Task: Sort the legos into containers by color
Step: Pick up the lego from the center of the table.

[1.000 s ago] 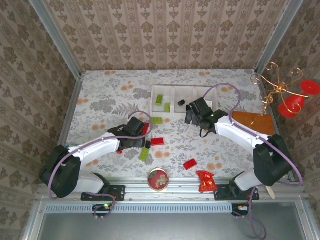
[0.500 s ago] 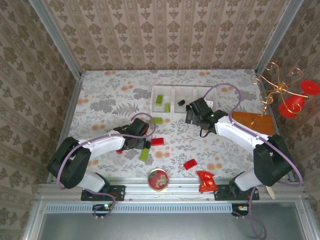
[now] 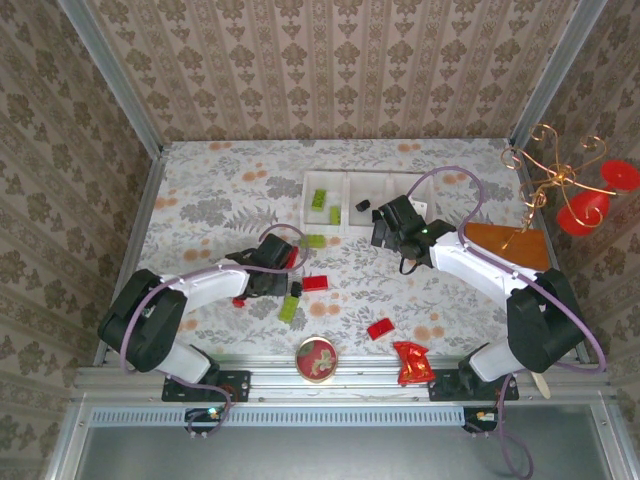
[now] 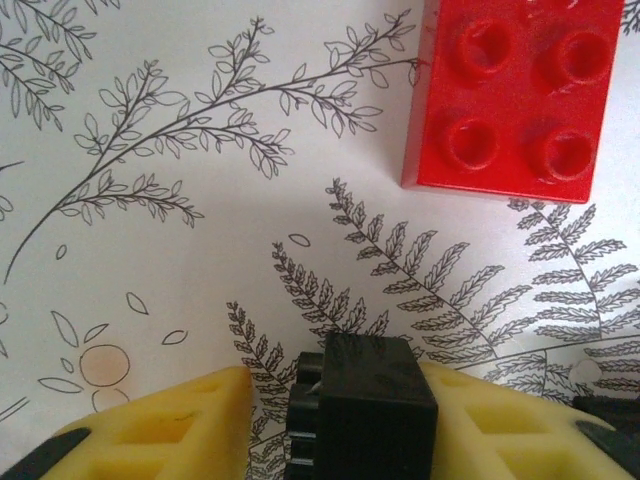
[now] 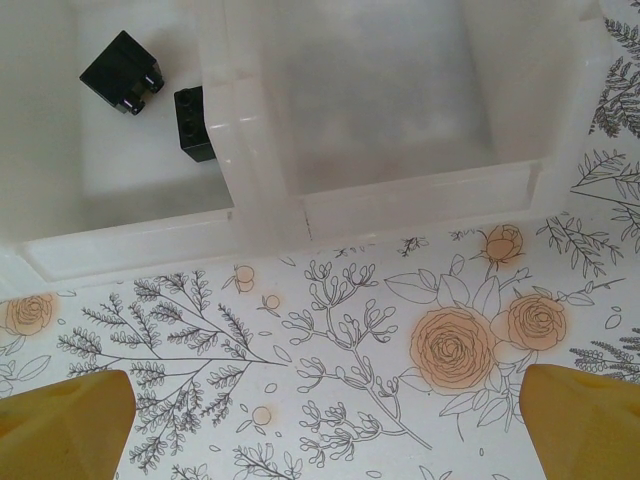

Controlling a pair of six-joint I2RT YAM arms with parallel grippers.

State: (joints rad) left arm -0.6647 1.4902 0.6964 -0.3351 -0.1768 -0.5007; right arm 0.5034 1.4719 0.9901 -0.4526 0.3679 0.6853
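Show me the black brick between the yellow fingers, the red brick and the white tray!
black brick (image 4: 365,400), left wrist view, its top face.
red brick (image 4: 515,95), left wrist view, middle of its studded top.
white tray (image 5: 420,195), right wrist view, its near wall.

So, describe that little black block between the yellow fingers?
The small black plastic brick is glossy and cube-like, with a ridged lower edge on its left. It sits on the fern-printed tablecloth, between the closing yellow fingers of the left gripper. A red studded brick lies apart, beyond it.
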